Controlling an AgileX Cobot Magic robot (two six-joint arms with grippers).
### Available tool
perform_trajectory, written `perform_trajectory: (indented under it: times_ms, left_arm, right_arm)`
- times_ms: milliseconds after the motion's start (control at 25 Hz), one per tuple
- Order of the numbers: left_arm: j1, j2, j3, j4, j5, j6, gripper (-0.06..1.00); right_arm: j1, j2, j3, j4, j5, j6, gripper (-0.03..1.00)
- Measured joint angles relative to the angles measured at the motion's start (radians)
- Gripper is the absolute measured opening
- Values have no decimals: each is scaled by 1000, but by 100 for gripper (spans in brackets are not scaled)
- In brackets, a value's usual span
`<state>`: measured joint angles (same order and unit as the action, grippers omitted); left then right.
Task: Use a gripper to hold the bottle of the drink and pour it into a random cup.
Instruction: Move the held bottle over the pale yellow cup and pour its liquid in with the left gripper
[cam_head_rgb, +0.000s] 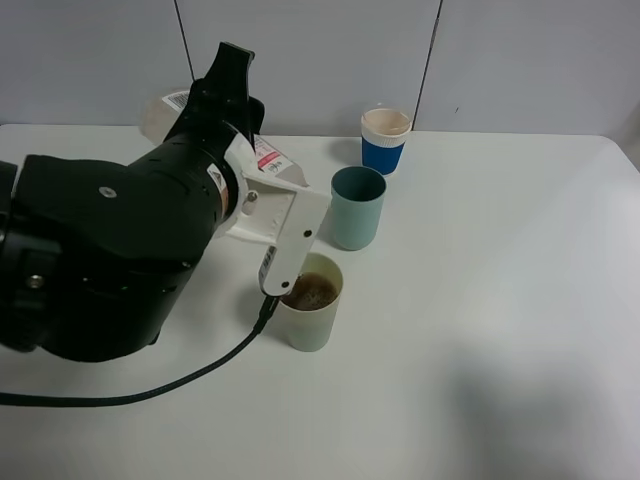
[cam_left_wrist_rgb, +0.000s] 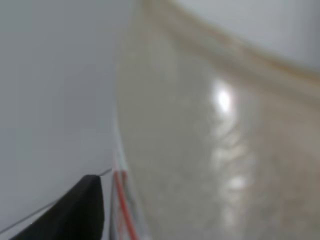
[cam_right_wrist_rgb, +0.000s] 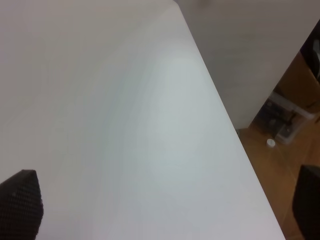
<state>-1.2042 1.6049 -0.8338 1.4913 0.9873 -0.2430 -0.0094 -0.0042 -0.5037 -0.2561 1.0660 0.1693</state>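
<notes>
My left gripper (cam_head_rgb: 276, 232), black on a thick black arm, is shut on the bottle (cam_head_rgb: 266, 158). The bottle is tipped steeply, with its base up at the back left and its neck down towards the cup (cam_head_rgb: 312, 322); the neck is hidden behind the white wrist bracket. The pale yellow-green cup stands just under the gripper and holds the brown drink (cam_head_rgb: 312, 292). In the left wrist view the clear bottle wall (cam_left_wrist_rgb: 210, 140) fills most of the frame, blurred, and shows no dark liquid. My right gripper (cam_right_wrist_rgb: 165, 210) is open over bare table and is out of the exterior high view.
A darker teal tumbler (cam_head_rgb: 357, 207) stands just behind and to the right of the cup. A blue cup with a cream rim (cam_head_rgb: 385, 140) stands further back. A black cable (cam_head_rgb: 190, 375) trails across the white table (cam_head_rgb: 480, 300). The right wrist view shows the table's edge (cam_right_wrist_rgb: 235, 135) and the floor beyond.
</notes>
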Motion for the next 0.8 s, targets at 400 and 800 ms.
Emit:
perform_trajectory:
  times_ms: [400, 800]
  left_arm:
    - [-22, 0, 0, 8, 23, 0, 54]
    - [-23, 0, 0, 22, 23, 0, 54]
  right_arm:
    - [0, 0, 0, 0, 0, 0, 100]
    - [0, 0, 0, 0, 0, 0, 100]
